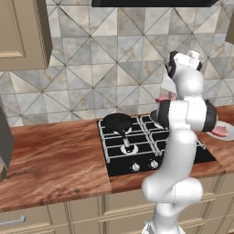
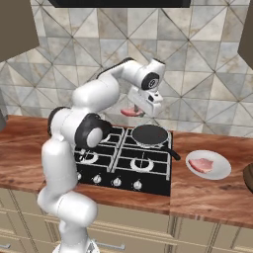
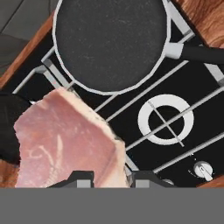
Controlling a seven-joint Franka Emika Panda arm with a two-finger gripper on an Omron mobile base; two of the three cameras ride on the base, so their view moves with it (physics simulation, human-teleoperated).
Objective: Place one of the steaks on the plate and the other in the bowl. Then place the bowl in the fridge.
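A pink-red steak [image 3: 65, 144] hangs above the stove with my gripper [image 3: 111, 179] shut on its near edge. In the right base view the gripper [image 2: 136, 112] holds this steak [image 2: 128, 112] over the back of the hob, left of a grey-rimmed pan [image 2: 149, 134]. From the left base view a bit of the held steak [image 1: 163, 98] peeks out behind the arm. The other steak [image 2: 200, 164] lies on the white plate [image 2: 220, 170] on the counter to the right of the stove. A dark brown bowl [image 2: 249, 177] shows at the right edge. The fridge is out of view.
The black hob [image 2: 143, 170] has knobs along its front. A black frying pan [image 1: 118, 122] sits on its left rear burner, and the grey-rimmed pan [image 3: 111, 43] lies directly under the hand. Wooden counter [image 1: 50, 160] stretches left; a tiled wall stands behind.
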